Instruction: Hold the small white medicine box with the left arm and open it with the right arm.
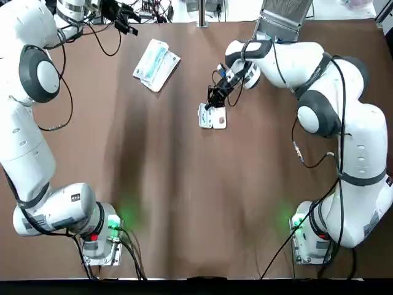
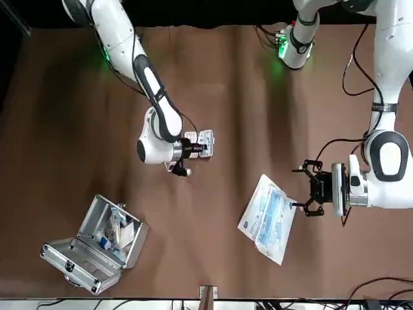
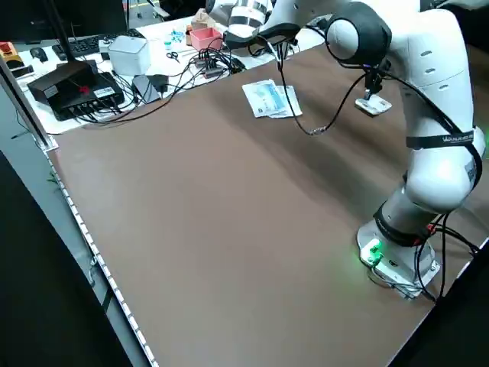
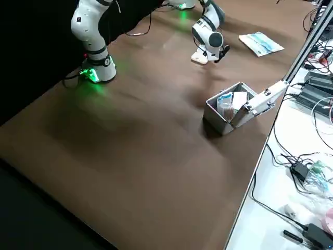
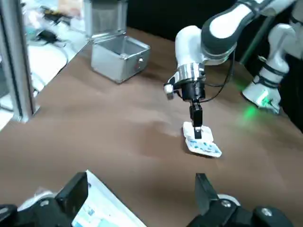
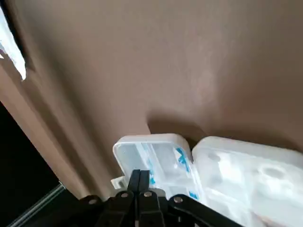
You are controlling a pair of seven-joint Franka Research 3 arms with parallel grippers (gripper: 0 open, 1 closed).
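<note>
The small white medicine box (image 1: 212, 117) lies on the brown table, spread open in two halves, lid (image 6: 151, 153) and base (image 6: 246, 172) side by side. My right gripper (image 1: 215, 100) points down at its far edge; its fingers (image 6: 140, 182) are shut together, tips touching the lid's rim. The front view shows the box (image 2: 202, 139) beside that gripper (image 2: 192, 149). My left gripper (image 2: 311, 188) hovers open at the table's far left, well away from the box, with nothing between its fingers (image 5: 78, 191). From the left wrist view the box (image 5: 202, 143) lies under the right gripper.
A flat blue-and-white packet (image 1: 156, 64) lies near my left gripper. An open metal case (image 2: 97, 244) with supplies inside stands at the far right corner. Cables and devices (image 3: 84, 80) crowd the bench beyond the far edge.
</note>
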